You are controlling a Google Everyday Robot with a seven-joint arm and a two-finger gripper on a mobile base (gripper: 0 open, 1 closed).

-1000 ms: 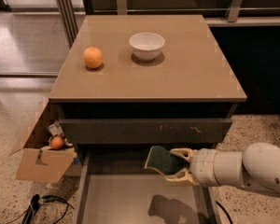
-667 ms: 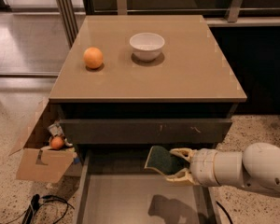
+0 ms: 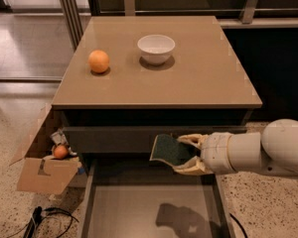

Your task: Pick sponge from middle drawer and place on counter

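My gripper (image 3: pixel 185 154) comes in from the right on a white arm and is shut on the sponge (image 3: pixel 169 150), whose dark green face shows. It holds the sponge in the air above the open middle drawer (image 3: pixel 139 207), in front of the dark drawer front and below the counter's front edge. The sponge's shadow lies on the drawer's grey floor. The tan counter (image 3: pixel 198 78) is above and behind the gripper.
On the counter stand a white bowl (image 3: pixel 156 48) and an orange (image 3: pixel 99 61). A cardboard box (image 3: pixel 44 167) with a small orange fruit (image 3: pixel 60 151) sits on the speckled floor at the left. Black cables (image 3: pixel 44 219) lie at the lower left.
The gripper with the sponge has risen slightly and stays over the open drawer. Nothing else has moved.
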